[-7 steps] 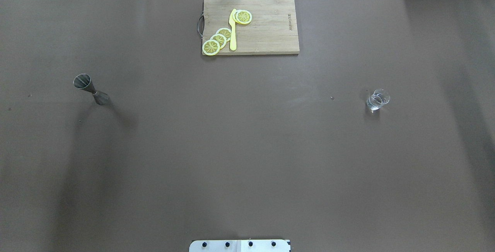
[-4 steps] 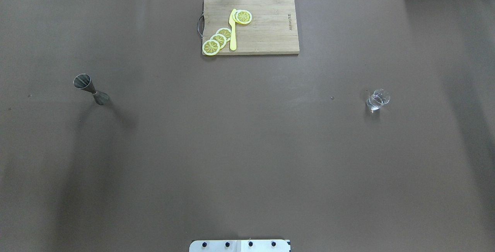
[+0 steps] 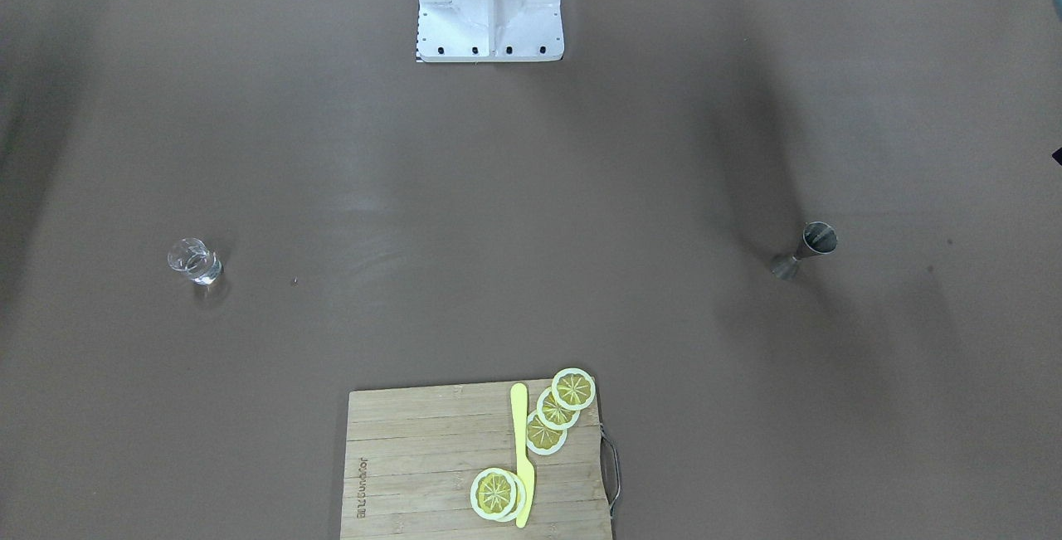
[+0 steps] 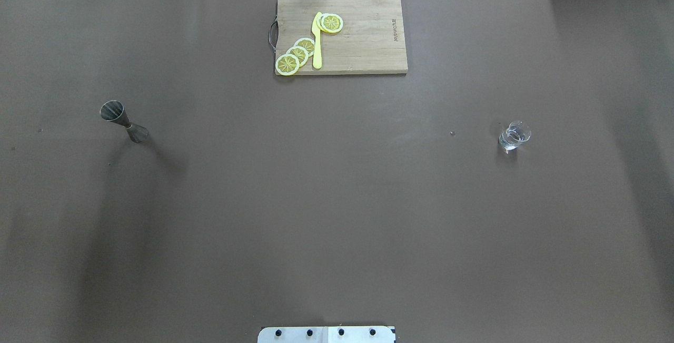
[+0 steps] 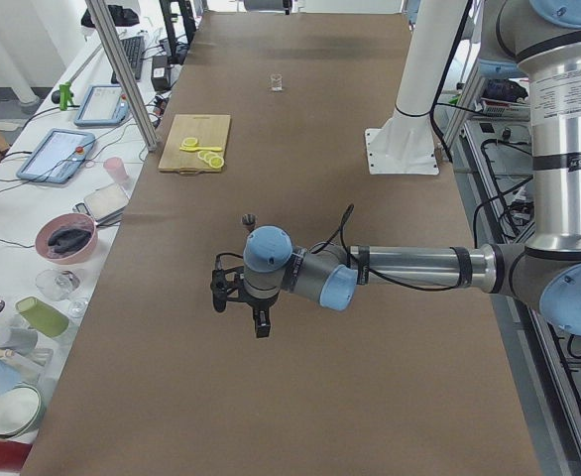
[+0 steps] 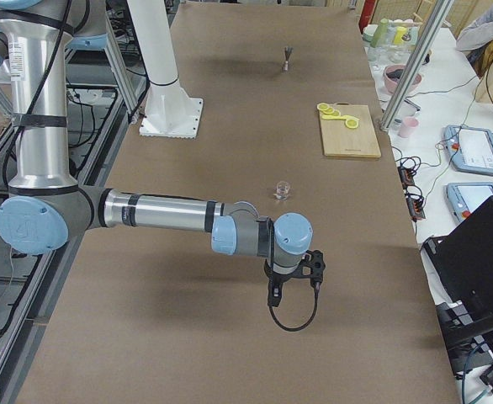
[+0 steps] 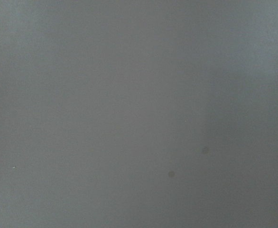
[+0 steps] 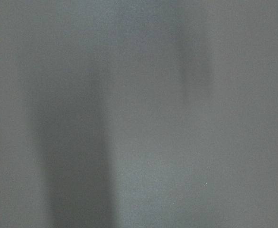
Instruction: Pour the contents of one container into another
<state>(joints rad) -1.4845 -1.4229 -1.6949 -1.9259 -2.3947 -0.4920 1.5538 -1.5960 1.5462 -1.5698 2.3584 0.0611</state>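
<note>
Two containers stand upright on the brown table (image 4: 337,201), well apart and about level with each other, one on each arm's side. This layout probably lets each arm take its own vessel and bring the two together in the open middle.

Nearest the robot, the white base plate (image 4: 326,334) sits at the table's edge. The left gripper (image 5: 260,327) hangs over bare table out toward its end, short of the steel jigger (image 4: 124,121). The right gripper (image 6: 273,298) hangs likewise short of the shot glass (image 4: 514,135). Both hold nothing, and their fingers are wide apart.

The shot glass holds a little clear liquid, so it is likely the source. The jigger's upper cup looks dark, and I cannot tell what is in it.

Farthest off, a wooden cutting board (image 4: 363,42) carries lemon slices (image 4: 297,54) and a yellow knife (image 4: 317,48), clear of any pouring path.
</note>
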